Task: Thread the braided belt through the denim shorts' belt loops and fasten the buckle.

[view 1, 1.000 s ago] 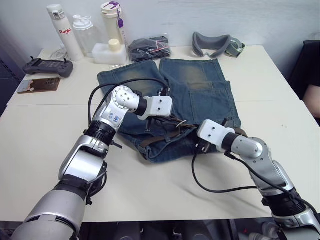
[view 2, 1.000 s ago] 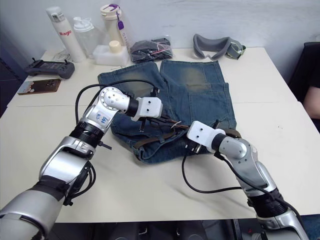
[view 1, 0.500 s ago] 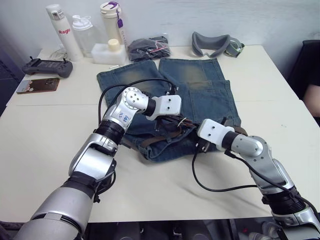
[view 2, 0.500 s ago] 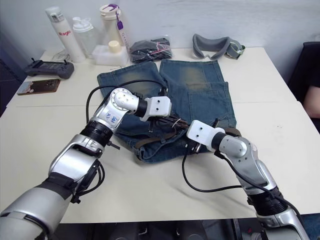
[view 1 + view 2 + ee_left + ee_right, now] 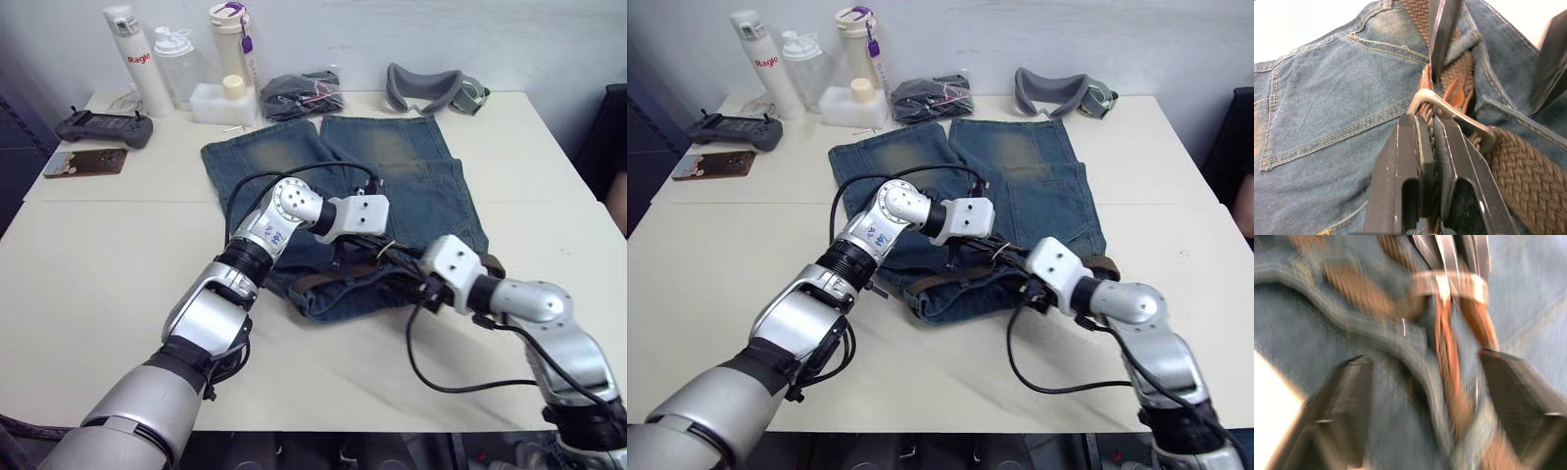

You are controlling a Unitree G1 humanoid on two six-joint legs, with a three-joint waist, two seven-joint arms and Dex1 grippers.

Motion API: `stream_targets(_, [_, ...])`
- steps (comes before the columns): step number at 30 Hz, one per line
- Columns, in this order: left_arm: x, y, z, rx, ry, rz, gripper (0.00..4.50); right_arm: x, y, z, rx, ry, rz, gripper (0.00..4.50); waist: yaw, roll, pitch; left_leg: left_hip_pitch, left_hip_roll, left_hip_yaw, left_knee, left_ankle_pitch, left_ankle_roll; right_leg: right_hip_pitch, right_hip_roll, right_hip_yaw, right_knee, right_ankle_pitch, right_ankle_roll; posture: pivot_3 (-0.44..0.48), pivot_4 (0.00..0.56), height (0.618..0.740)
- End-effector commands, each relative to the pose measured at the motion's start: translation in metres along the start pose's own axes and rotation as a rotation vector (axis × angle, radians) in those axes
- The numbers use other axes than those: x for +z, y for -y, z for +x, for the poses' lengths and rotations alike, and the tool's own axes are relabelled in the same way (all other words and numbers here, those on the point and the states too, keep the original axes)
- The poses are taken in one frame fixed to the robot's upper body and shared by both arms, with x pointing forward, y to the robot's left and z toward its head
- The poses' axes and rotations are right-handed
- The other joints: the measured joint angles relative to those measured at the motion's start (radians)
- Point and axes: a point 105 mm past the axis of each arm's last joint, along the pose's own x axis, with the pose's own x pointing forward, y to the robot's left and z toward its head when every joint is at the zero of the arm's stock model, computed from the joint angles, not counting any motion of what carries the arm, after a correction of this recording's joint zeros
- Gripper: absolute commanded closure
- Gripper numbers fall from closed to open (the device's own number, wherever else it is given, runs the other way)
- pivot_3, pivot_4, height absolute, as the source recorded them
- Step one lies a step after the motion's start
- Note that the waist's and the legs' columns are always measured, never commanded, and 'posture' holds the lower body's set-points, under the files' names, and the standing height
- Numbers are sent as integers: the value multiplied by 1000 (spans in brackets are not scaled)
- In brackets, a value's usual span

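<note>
Woven dark-brown braided belt (image 5: 1528, 161) lies on the blue denim shorts (image 5: 411, 186); left claw (image 5: 1432, 128) pinches it behind the silver metal buckle (image 5: 1449, 110). Right claw (image 5: 1422, 382), spread, should feed the tip squarely.

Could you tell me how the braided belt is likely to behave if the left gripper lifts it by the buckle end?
The braided belt probably goes limp; its woven strap already bends and curves across the denim shorts. The metal buckle looks rigid, so it likely weighs that end down. The weave should offer decent grip to the left gripper.
</note>
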Motion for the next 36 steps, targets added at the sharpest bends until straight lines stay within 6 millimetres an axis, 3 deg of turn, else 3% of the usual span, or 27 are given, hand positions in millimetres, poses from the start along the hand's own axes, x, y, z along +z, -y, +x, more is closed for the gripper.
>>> stream_targets(1, [13, -6, -1, 10, 25, 54, 4500, 11, 23, -22, -61, 37, 17, 937, -1, 0, 0, 0, 0, 0, 0, 0, 0, 0, 0, 0, 0, 0, 0, 0, 150, 681])
stream_targets(5, [12, -5, -1, 11, 23, 52, 4500, 18, 45, -28, -135, 54, -6, 937, 0, 0, 0, 0, 1, 0, 0, 0, 0, 0, 1, 0, 0, 0, 0, 0, 150, 681])
stream_targets(10, [14, -6, 0, 13, 29, 56, 4500, 20, 57, -6, -200, 66, -56, 937, -1, 0, 0, 0, 1, 0, 0, 0, 0, 0, 1, 0, 0, 0, 0, 0, 150, 681])
stream_targets(17, [18, -10, -3, 28, 36, 58, 4500, 10, 37, 16, -138, 42, -120, 937, 3, 0, 0, -8, 0, 0, 3, 0, 0, -8, 1, 0, 2, 0, 0, 0, 150, 681])
stream_targets(25, [20, -7, 1, 13, 39, 65, 4500, 25, 28, 27, -116, 116, -127, 937, 2, 0, 0, -9, 1, 1, 5, 0, 0, -10, 1, 1, 6, 0, 0, 0, 150, 681])
stream_targets(28, [20, -7, 1, 7, 31, 79, 4500, 28, 24, 31, -103, 130, -100, 1836, 2, 0, 0, -9, 1, 1, 5, 0, 0, -11, 1, 1, 6, 0, 0, 0, 150, 681])
stream_targets(33, [21, -9, 1, 14, 31, 84, 4500, 26, 22, 32, -90, 120, -102, 4346, 3, 0, 0, -10, 1, 1, 6, 0, 0, -11, 1, 1, 7, 0, 0, 0, 150, 681])
stream_targets(36, [22, -13, -2, 34, 49, 14, 4500, 24, 21, 31, -84, 113, -105, 4429, 3, 0, 0, -10, 1, 0, 6, 0, 0, -11, 1, 1, 7, 0, 0, 0, 150, 681])
